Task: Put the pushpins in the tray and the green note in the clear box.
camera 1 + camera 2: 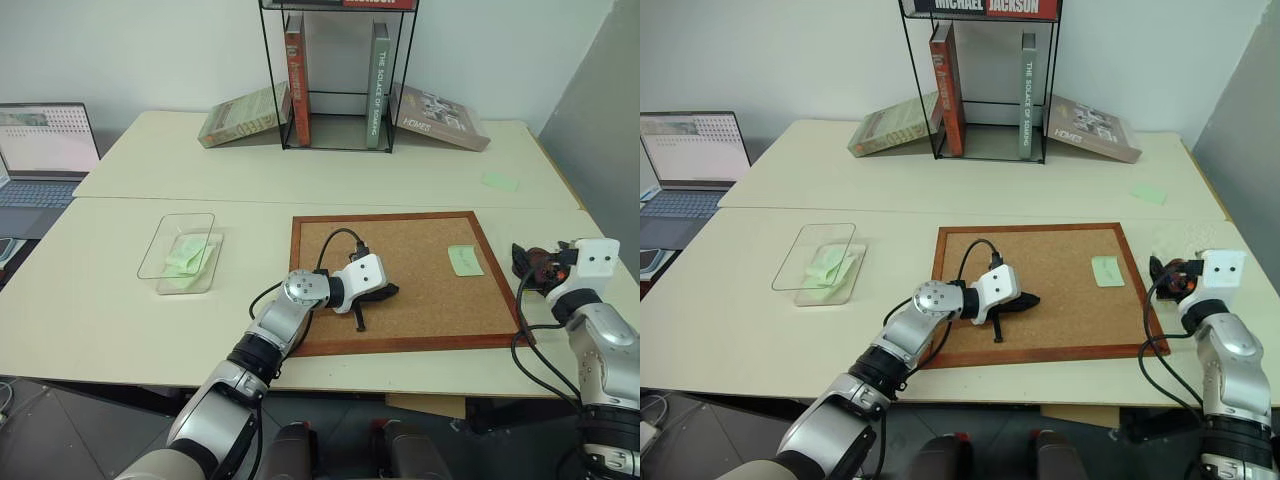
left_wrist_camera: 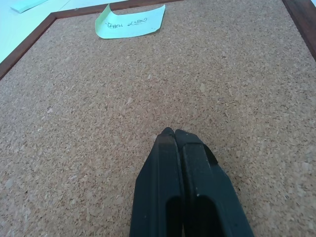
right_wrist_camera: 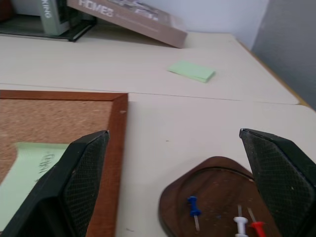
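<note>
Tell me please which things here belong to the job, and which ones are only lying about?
Belong to the job:
- pushpins, already lying in the tray
- tray
- corkboard
- green note on the corkboard
- clear box, holding green slips

Only lying about:
- laptop
- book rack with books
- green note pad

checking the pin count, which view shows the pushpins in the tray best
The right wrist view: pushpins, blue, white and red, lie in the tray between the open right fingers. In both eye views the right gripper hides most of the tray.
</note>
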`<action>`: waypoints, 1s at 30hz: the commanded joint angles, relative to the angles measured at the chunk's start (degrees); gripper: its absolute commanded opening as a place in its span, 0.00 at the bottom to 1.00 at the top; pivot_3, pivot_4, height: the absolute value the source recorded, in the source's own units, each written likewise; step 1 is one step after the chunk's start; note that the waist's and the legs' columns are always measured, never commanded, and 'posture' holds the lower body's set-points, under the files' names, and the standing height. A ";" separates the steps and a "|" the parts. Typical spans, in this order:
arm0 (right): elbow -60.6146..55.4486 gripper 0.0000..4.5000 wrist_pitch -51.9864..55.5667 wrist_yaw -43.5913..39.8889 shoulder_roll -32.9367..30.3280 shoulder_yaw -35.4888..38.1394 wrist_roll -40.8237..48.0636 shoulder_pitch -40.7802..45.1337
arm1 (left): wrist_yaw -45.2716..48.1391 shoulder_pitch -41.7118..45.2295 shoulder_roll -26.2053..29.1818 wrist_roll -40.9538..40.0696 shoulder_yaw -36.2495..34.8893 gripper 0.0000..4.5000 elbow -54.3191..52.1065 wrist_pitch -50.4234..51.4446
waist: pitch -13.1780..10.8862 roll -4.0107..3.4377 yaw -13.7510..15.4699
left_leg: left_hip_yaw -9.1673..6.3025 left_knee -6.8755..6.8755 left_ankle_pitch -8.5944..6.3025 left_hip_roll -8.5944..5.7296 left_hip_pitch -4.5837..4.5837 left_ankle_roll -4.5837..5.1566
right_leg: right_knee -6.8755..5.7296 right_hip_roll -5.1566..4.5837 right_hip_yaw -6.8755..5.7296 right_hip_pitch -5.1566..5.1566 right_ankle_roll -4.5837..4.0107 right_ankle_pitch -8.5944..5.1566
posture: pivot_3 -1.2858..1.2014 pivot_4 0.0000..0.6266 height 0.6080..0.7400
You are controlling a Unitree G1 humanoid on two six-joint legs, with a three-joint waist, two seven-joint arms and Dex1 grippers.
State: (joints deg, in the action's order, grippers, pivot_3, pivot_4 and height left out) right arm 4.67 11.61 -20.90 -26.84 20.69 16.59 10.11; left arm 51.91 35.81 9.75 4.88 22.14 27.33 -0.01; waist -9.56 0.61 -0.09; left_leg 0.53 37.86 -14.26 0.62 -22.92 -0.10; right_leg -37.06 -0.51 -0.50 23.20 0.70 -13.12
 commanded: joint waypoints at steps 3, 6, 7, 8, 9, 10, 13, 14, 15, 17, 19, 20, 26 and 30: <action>0.25 1.00 -2.53 -5.88 -2.79 -3.89 -1.45 1.51 | 1.57 -0.01 0.75 -1.66 -0.93 0.00 -2.94 5.51 | -0.01 0.01 -0.01 | 0.00 0.00 0.00 0.00 0.00 0.00 | -0.01 0.00 0.00 0.00 0.00 0.00 | 0.52 0.24 1.00; 3.23 1.00 -3.49 -8.11 -4.24 -5.76 -2.56 3.44 | 1.88 0.93 1.37 -3.45 -2.70 0.00 -7.01 8.08 | -0.04 0.03 -0.16 | 0.01 0.00 0.00 0.01 -0.02 0.00 | -0.01 0.01 0.00 0.04 0.00 0.00 | 0.52 0.24 1.00; 4.44 1.00 -3.85 -9.08 -4.62 -6.45 -2.89 4.34 | 1.93 1.17 1.64 -4.29 -3.58 0.00 -8.71 9.30 | -0.08 0.03 -0.25 | 0.04 -0.01 0.00 0.02 -0.03 0.00 | -0.01 0.02 0.02 0.06 0.00 0.00 | 0.52 0.24 1.00; 5.82 1.00 -4.41 -9.95 -5.03 -7.18 -3.32 5.30 | 1.94 1.31 2.02 -5.07 -4.36 0.00 -10.41 10.48 | -0.10 0.04 -0.27 | 0.05 -0.01 0.00 0.02 -0.06 0.00 | -0.01 0.02 0.03 0.10 0.00 0.00 | 0.52 0.24 1.00; 7.49 1.00 -5.00 -10.97 -5.45 -7.98 -3.70 6.45 | 1.87 1.38 2.51 -5.91 -5.21 0.00 -12.26 11.80 | -0.13 0.04 -0.28 | 0.04 -0.02 0.00 0.03 -0.06 0.00 | -0.01 0.03 0.02 0.11 0.00 0.00 | 0.52 0.24 1.00; 9.26 1.00 -5.53 -11.87 -5.75 -8.65 -4.00 7.67 | 1.74 1.33 3.00 -6.62 -6.01 0.00 -14.00 13.11 | -0.13 0.05 -0.29 | 0.05 -0.02 0.00 0.05 -0.08 0.00 | -0.01 0.05 0.03 0.12 0.00 0.00 | 0.52 0.24 1.00; 15.30 1.00 -7.34 -14.60 -6.45 -10.81 -5.54 11.65 | 0.99 0.71 4.62 -8.50 -8.20 0.00 -18.78 16.44 | -0.14 0.05 -0.29 | 0.04 -0.03 0.00 0.06 -0.08 0.00 | -0.01 0.08 0.04 0.14 -0.01 0.00 | 0.52 0.24 1.00; 17.46 1.00 -7.79 -15.43 -6.52 -11.51 -5.93 13.08 | 0.52 0.47 5.06 -9.12 -9.08 0.00 -20.18 17.36 | -0.17 0.09 -0.27 | 0.03 -0.04 0.00 0.06 -0.08 0.00 | -0.01 0.08 0.03 0.13 -0.01 0.00 | 0.52 0.24 1.00; 19.65 1.00 -8.34 -16.16 -6.54 -12.16 -6.28 14.45 | -0.04 0.22 5.44 -9.77 -9.90 0.00 -21.48 18.45 | -0.19 0.09 -0.27 | 0.03 -0.03 0.00 0.06 -0.08 0.00 | -0.01 0.08 0.04 0.13 -0.01 0.00 | 0.52 0.24 1.00; 23.82 1.00 -9.44 -17.40 -6.51 -13.18 -7.03 16.83 | -1.12 -0.24 5.89 -11.15 -11.41 0.00 -23.72 21.20 | -0.21 0.12 -0.31 | 0.06 -0.03 0.00 0.04 -0.08 0.00 | -0.01 0.06 0.06 0.13 -0.01 0.00 | 0.52 0.24 1.00; 27.89 1.00 -10.79 -18.54 -6.50 -14.03 -7.87 18.99 | -1.72 -0.90 6.74 -11.73 -11.95 0.07 -25.99 22.70 | -0.22 0.12 -0.30 | 0.08 -0.02 0.00 0.04 -0.07 0.00 | 0.00 0.05 0.07 0.12 0.00 0.00 | 0.52 0.24 1.00; 29.76 1.00 -11.29 -19.30 -6.53 -14.44 -8.18 19.98 | -1.79 -1.34 7.14 -12.16 -12.11 0.10 -27.39 23.64 | -0.23 0.13 -0.33 | 0.08 -0.02 0.00 0.04 -0.08 0.00 | 0.00 0.05 0.08 0.12 0.00 0.00 | 0.52 0.24 1.00; 38.11 1.00 -13.43 -24.16 -6.64 -15.73 -9.00 24.76 | -2.58 -3.44 8.70 -13.86 -12.04 0.34 -33.17 27.17 | -0.27 0.17 -0.33 | 0.08 -0.03 0.00 0.05 -0.08 0.00 | 0.00 0.03 0.11 0.12 -0.02 0.00 | 0.52 0.24 1.00; 42.01 1.00 -14.64 -26.46 -6.83 -16.36 -9.50 27.16 | -4.43 -4.02 9.64 -12.01 -11.09 0.52 -33.21 26.14 | -0.27 0.17 -0.33 | 0.07 -0.01 0.00 0.05 -0.04 0.00 | -0.05 0.03 0.14 0.10 -0.02 0.01 | 0.52 0.24 1.00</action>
State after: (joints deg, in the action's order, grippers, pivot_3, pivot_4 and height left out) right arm 45.58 -1.38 -45.80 -32.69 4.42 7.67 35.77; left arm 48.43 31.67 18.80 -7.67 10.88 -3.93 27.18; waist -9.83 0.78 -0.42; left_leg 0.59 37.85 -14.26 0.68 -22.96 -0.11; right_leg -37.12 -0.48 -0.37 23.30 0.69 -13.11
